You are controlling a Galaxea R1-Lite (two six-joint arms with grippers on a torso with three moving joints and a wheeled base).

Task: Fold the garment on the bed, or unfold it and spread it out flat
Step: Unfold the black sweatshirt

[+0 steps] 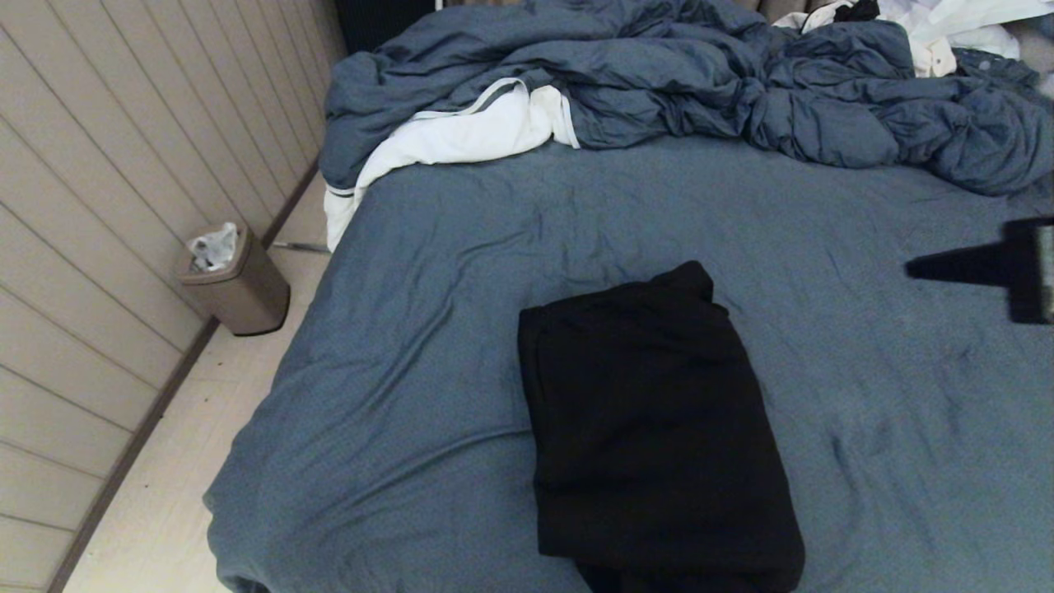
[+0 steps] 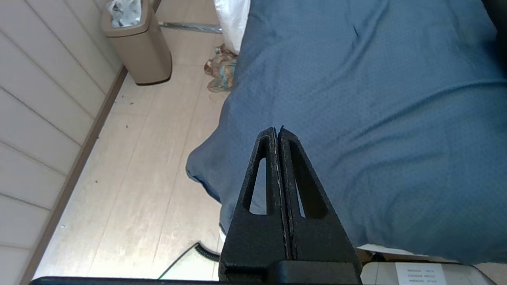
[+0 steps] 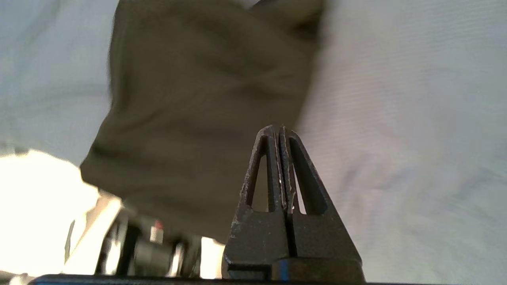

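Observation:
The black garment (image 1: pixel 659 420) lies folded into a compact rectangle on the blue-grey bed (image 1: pixel 461 346), near its front edge, and no gripper touches it. My right gripper (image 1: pixel 912 268) reaches in from the right edge, above the sheet and well right of the garment. In the right wrist view its fingers (image 3: pixel 278 128) are shut and empty, and the garment (image 3: pixel 198 99) lies beyond them. My left gripper (image 2: pixel 277 130) is out of the head view. It hangs shut and empty over the bed's (image 2: pixel 376 118) front left corner.
A rumpled blue-grey duvet (image 1: pixel 659 82) fills the far side of the bed, with a white cloth with grey trim (image 1: pixel 461 136) at its left end and white clothes (image 1: pixel 947 33) at the far right. A tan bin (image 1: pixel 235 280) stands on the floor by the panelled wall.

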